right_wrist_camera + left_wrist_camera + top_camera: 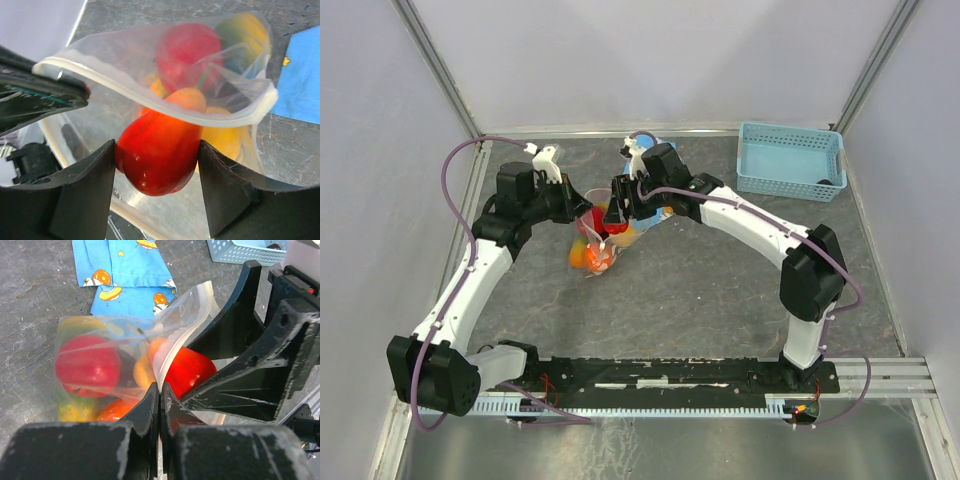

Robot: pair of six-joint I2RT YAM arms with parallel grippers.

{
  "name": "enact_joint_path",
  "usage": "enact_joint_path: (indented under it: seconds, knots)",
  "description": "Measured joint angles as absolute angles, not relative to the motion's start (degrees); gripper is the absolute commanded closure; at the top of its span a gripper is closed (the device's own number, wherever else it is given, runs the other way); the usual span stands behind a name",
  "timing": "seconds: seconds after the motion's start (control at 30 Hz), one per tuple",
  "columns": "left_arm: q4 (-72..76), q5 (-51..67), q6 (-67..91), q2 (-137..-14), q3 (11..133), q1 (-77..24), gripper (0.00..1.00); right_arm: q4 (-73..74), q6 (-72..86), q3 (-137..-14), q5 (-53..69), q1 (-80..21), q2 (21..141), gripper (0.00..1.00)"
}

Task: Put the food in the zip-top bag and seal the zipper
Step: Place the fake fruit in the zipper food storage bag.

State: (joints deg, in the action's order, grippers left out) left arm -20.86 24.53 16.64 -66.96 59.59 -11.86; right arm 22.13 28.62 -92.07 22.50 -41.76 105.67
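In the top external view, both arms are seen reaching to the middle of the grey tabletop (pixel 720 290), where the left end effector (pixel 584 214) and the right end effector (pixel 617 218) are brought close together above the zip-top bag (pixel 595 252). The bag is seen held up by the left end effector, with the food (pixel 592 258) showing through it as red, orange and yellow patches. A light-blue mesh basket (pixel 790 160) is set well apart at the far right corner. In the left wrist view, the left end effector is shown with its jaws pressed together on the clear edge of the bag at its mouth. A red fruit and other pieces, orange and yellow among them, are seen inside the bag. Behind the bag a blue cloth (pixel 127 265) lies flat, printed with orange saucer-like figures and small yellow stars; any lettering on it cannot be made out. In the right wrist view, a red fruit (pixel 157 160) is clamped between the two black fingers of the right end effector and is held at the open mouth of the bag. The whitish zipper (pixel 150 102) is seen unsealed, curving across just above that fruit. Further red, orange, yellow and green pieces are visible deeper in the bag.
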Motion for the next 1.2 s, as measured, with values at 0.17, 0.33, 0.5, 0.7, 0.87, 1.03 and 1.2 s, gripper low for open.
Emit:
enact_joint_path:
  seconds: [0.17, 0.33, 0.5, 0.7, 0.87, 1.03, 1.2]
  knots:
    - [-20.86, 24.64, 16.67, -66.96, 59.59, -11.86, 0.97, 21.67, 28.67, -92.07, 15.79, -43.55, 106.06, 0.35]
    - [-20.86, 24.67, 16.67, -66.96, 59.59, -11.86, 0.97, 19.86, 29.52, -92.05, 11.11, -44.66, 106.26, 0.28]
    - [-20.86, 24.67, 16.69, -66.96, 59.59, -11.86, 0.97, 18.31, 30.72, -92.03, 7.77, -45.74, 107.02, 0.22]
    - [-20.86, 24.69, 16.69, -66.96, 59.59, -11.86, 0.97, 16.62, 31.64, -91.74, 5.32, -46.3, 106.91, 0.18]
    - [-20.84, 24.71, 16.71, -66.96, 59.59, -11.86, 0.97, 16.88, 31.2, -90.7, 5.1, -46.39, 105.71, 0.2]
    - [-20.84, 24.69, 16.71, -66.96, 59.59, -11.86, 0.97, 18.96, 28.51, -89.73, 5.45, -46.39, 101.86, 0.23]
    - [-20.84, 24.69, 16.71, -66.96, 59.59, -11.86, 0.97, 21.85, 24.23, -89.38, 5.1, -46.39, 96.57, 0.25]
